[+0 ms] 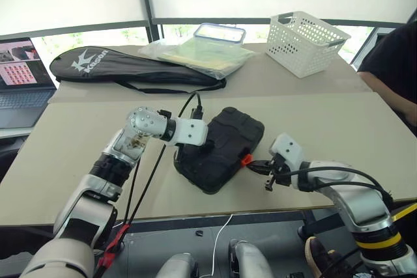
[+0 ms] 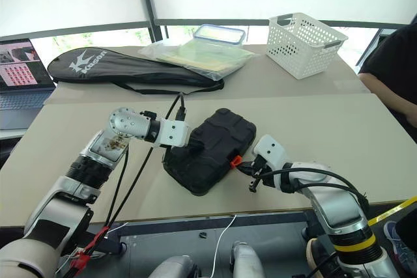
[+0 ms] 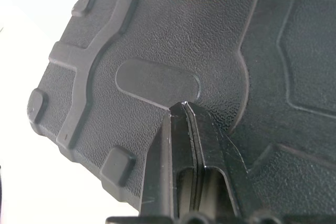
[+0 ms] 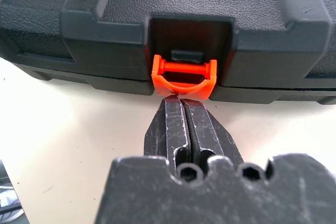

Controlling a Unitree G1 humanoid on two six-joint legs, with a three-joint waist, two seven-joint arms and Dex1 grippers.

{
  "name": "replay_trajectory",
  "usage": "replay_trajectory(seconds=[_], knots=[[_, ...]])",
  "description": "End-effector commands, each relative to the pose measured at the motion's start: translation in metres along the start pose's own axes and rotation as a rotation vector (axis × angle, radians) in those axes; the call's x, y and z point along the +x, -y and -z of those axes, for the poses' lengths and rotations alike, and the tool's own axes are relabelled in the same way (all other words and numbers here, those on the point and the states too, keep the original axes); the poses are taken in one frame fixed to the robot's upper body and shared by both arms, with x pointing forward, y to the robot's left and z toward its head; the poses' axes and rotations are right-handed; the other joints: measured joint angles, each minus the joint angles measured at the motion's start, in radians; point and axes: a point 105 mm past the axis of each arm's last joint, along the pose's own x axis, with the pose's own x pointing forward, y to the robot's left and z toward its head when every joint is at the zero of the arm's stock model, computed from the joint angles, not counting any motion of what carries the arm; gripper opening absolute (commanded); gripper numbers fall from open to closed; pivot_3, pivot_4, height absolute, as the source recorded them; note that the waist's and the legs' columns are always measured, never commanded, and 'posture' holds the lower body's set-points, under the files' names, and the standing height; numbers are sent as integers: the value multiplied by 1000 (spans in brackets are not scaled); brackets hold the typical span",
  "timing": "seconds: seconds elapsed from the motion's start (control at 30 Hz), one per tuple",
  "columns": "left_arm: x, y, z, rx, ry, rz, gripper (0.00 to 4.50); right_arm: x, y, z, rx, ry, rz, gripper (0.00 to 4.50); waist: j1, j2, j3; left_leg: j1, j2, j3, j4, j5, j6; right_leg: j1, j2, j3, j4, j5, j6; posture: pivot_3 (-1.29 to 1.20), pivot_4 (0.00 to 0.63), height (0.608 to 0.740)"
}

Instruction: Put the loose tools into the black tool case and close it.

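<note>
White "Kason" logo with a K emblem on black racket bag (image 1: pixel 130 68).

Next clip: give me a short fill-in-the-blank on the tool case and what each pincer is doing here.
1. The black tool case lies with its lid ____.
2. The right pincer, fingers shut, has its tips at the case's orange ____.
3. The left pincer, fingers shut, presses its tips on the case's ____.
4. Behind the case stands a white ____.

Missing words: closed; latch; lid; basket
</note>
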Motion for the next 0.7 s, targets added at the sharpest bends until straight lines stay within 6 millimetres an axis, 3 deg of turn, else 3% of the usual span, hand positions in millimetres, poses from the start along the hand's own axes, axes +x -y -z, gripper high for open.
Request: replay_trajectory(seconds=[0.03, 0.2, 0.33, 0.43, 0.53, 0.7], knots=[[12, 36, 21, -98, -48, 121, 52, -4, 1, -44, -135, 164, 7, 0, -5, 0, 0, 0, 0, 0, 0, 0, 0, 0, 0, 0, 0, 0, 0, 0, 150, 740], [14, 42, 21, -92, -54, 133, 52, 0, 6, -59, -162, 192, 8, 0, -18, 0, 0, 2, 0, 1, -2, 0, 0, 1, 0, 1, 0, 0, 0, 0, 150, 740], [15, 37, 18, -97, -45, 107, 52, 0, 3, -55, -183, 168, -17, 0, -9, 1, -1, 4, 0, 0, -6, 0, 0, 1, 0, 1, -1, -1, 1, 0, 150, 740], [-5, 29, 23, -172, -42, 41, 52, -16, 5, -49, -158, 151, -28, 0, -3, 1, -1, 3, 0, 0, -9, 0, 0, 1, 0, 1, -1, -1, 1, 0, 150, 740], [-32, 20, 27, -299, -15, -57, 798, -42, 6, -47, -134, 150, -80, 846, -8, 1, -1, 3, -1, 1, -10, 0, 0, 0, 0, 0, -1, -1, 1, 0, 150, 740], [-104, 28, 29, -511, 6, -173, 2719, -99, 21, -54, -46, 152, -170, 2474, -26, 2, 0, 4, 2, 2, -14, 0, 0, -2, 0, 1, -5, -1, 1, 0, 150, 740]])
